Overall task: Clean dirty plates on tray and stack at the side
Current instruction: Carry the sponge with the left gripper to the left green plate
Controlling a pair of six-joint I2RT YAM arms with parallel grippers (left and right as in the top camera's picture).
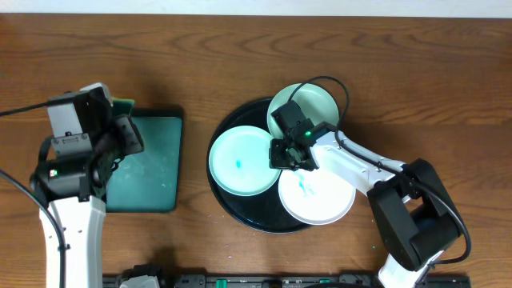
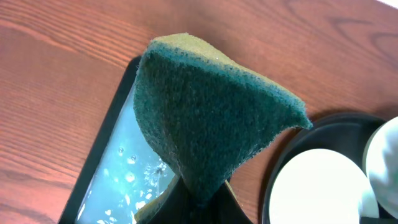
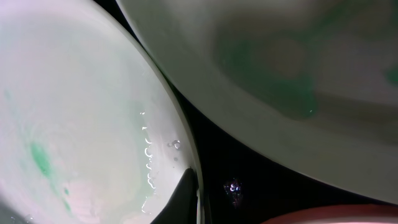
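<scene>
Big black tray [image 1: 232, 206] in the middle has all three plates on it, none stacked at the side yet. Left of it is the wet teal tray [image 1: 152, 172]. Right gripper [image 1: 290, 154] looks clamped tight on the rim of the left mint plate [image 1: 232, 148]; I'd hold that steady. Left gripper [image 2: 200, 202] is pinching the green sponge [image 2: 211, 106] above the teal tray. I'd bring it flat onto the teal smear [image 1: 238, 164], light pressure so the plate doesn't slip
</scene>
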